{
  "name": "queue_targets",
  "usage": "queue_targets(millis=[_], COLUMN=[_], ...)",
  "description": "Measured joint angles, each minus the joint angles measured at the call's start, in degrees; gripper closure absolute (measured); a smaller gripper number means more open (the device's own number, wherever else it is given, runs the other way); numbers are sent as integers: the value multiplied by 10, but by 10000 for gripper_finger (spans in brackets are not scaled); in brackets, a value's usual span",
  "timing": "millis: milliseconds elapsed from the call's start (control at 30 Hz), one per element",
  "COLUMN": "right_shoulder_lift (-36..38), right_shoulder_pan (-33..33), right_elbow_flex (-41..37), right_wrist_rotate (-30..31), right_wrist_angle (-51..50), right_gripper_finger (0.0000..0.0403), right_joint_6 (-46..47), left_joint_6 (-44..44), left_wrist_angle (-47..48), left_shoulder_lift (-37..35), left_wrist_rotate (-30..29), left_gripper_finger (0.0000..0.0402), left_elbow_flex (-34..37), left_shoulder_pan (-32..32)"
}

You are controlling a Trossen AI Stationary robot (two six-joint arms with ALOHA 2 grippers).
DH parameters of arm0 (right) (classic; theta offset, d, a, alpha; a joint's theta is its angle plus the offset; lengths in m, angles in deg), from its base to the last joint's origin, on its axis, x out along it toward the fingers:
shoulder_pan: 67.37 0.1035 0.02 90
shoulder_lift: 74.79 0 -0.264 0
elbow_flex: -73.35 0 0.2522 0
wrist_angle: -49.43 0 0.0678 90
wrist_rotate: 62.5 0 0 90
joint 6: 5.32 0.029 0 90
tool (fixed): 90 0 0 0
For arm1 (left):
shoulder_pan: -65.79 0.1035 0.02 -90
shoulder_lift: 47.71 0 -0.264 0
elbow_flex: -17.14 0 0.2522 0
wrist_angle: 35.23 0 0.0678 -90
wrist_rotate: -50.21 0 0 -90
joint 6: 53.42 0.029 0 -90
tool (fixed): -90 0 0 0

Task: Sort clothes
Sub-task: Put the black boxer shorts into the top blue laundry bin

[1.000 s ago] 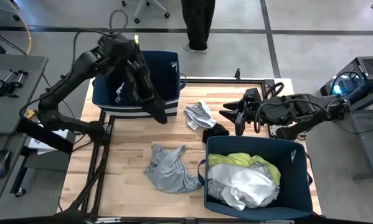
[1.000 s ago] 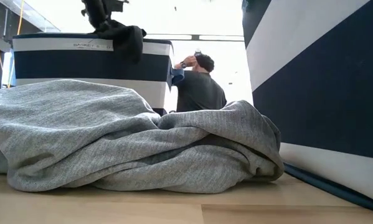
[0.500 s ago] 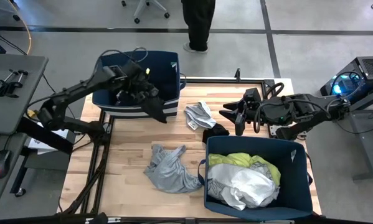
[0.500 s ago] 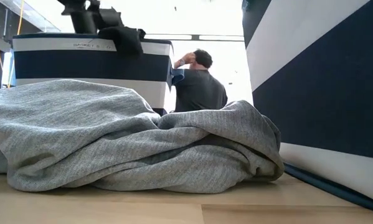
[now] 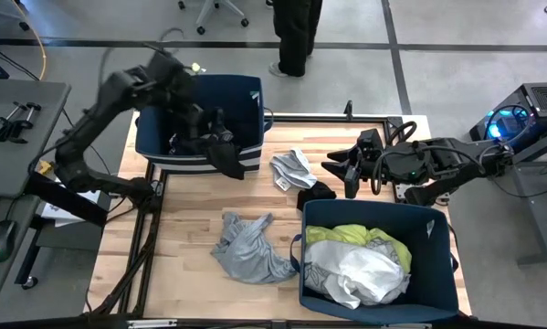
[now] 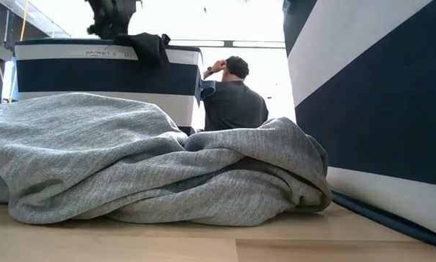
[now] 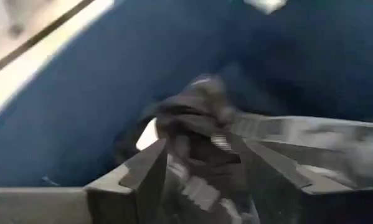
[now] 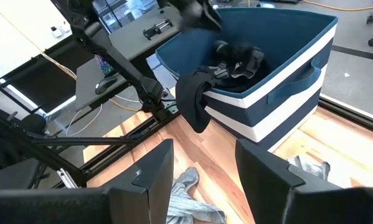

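A black garment (image 5: pixel 203 137) lies in the far-left navy bin (image 5: pixel 247 91). One end of it (image 8: pixel 194 102) hangs over the bin's near rim. My left gripper (image 8: pixel 195 11) hovers open above the bin, clear of the garment in the right wrist view. My right gripper (image 5: pixel 349 172) waits open at mid-table on the right, with nothing between its fingers (image 8: pixel 205 149). On the table lie a grey garment (image 5: pixel 250 251), a white one with grey print (image 5: pixel 293 167) and a small black one (image 5: pixel 316 194).
The near-right navy bin (image 5: pixel 437 274) holds yellow and white clothes (image 5: pixel 360 260). Bare wood lies between the two bins. A person (image 6: pixel 232 98) stands beyond the table's far edge. A desk (image 5: pixel 17 119) stands off the left side.
My left gripper went down into the far-left bin with the black garment hanging from it, let go and rose again. The garment, which hung from the gripper before, now lies in the bin with one end draped over the near rim.
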Motion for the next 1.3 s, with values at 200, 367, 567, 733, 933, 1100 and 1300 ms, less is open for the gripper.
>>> queue_targets(millis=[200,367,567,733,933,1100,1300], right_shoulder_lift=[0,0,0,0,0,0,0], right_shoulder_pan=[0,0,0,0,0,0,0], right_elbow_flex=[0,0,0,0,0,0,0], right_wrist_rotate=[0,1,2,2,2,1,-2], right_wrist_angle=[0,0,0,0,0,0,0], right_gripper_finger=[240,240,240,240,240,240,240], right_joint_6=[0,-2,-4,-4,-4,-4,0], left_joint_6=[150,285,297,259,252,176,65], left_wrist_angle=[65,125,66,-11,-18,-15,-42], left_shoulder_lift=[-7,-10,-9,-8,-4,0,-11], left_wrist_rotate=[229,268,125,-29,16,64,63], left_gripper_finger=[210,226,234,249,341,392,399], left_elbow_flex=[-100,-78,8,54,68,69,4], left_shoulder_pan=[-52,-157,-246,-288,-283,-252,-215])
